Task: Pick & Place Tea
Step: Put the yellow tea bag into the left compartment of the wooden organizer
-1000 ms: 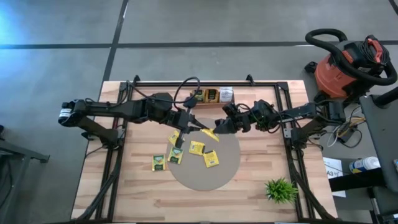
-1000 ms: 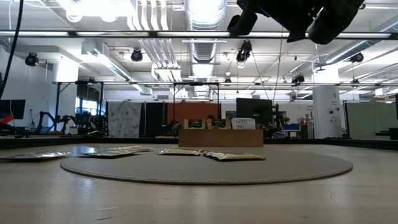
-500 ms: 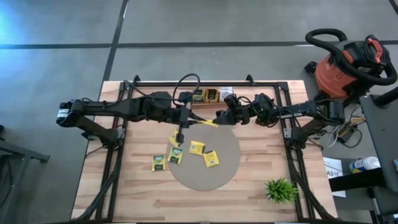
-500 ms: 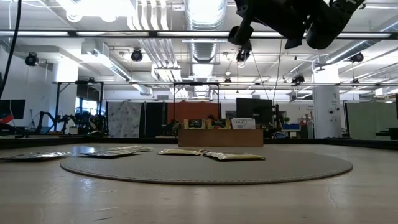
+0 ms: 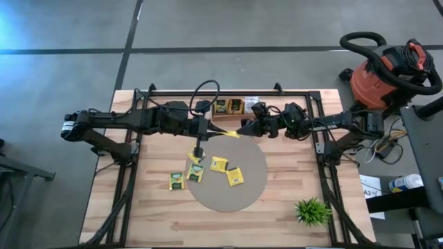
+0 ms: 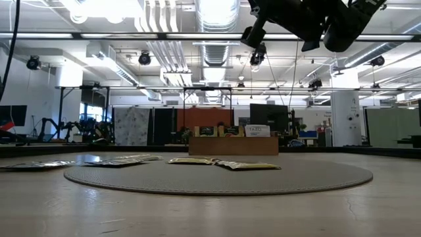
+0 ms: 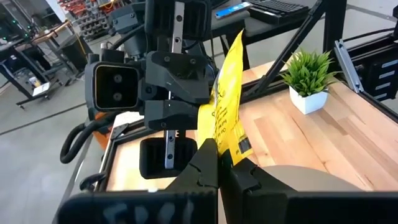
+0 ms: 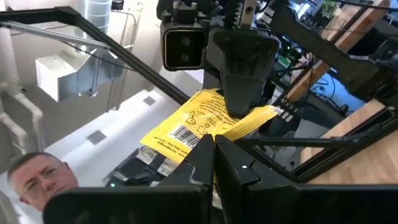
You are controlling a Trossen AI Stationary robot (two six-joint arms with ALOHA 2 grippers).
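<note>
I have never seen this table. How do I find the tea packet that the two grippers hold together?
Start at the round grey mat in the middle of the wooden table. Near its far edge, the left gripper and the right gripper meet tip to tip. The yellow packet is pinched between them in the air, while the other packets lie flat below.

The yellow tea packet [image 5: 231, 132], pinched between left gripper [image 5: 211, 129] and right gripper [image 5: 243, 128], now sits farther back, nearer the wooden tray [image 5: 234, 106].
</note>
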